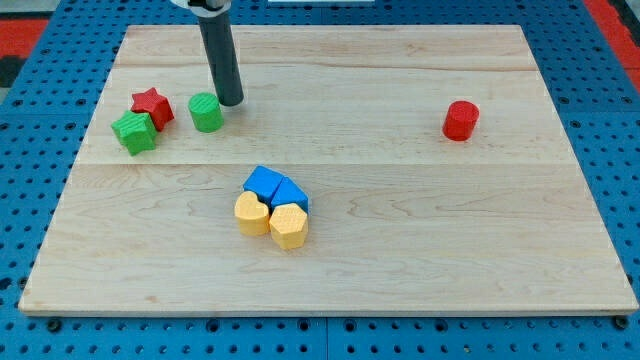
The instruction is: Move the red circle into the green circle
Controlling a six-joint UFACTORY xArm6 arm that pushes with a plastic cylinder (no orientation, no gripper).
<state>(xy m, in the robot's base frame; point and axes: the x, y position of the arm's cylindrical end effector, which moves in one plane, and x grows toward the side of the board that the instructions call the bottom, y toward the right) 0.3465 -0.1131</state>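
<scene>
The red circle (461, 120) stands alone at the view's right, upper part of the board. The green circle (206, 112) stands at the view's upper left. My tip (231, 102) is down on the board just right of the green circle, close to it, far left of the red circle. I cannot tell if the tip touches the green circle.
A red star (152, 106) and a green star-shaped block (134, 132) sit together left of the green circle. Two blue blocks (274, 187) and two yellow blocks (271, 220) cluster at the board's middle. The wooden board (400, 250) lies on a blue pegboard.
</scene>
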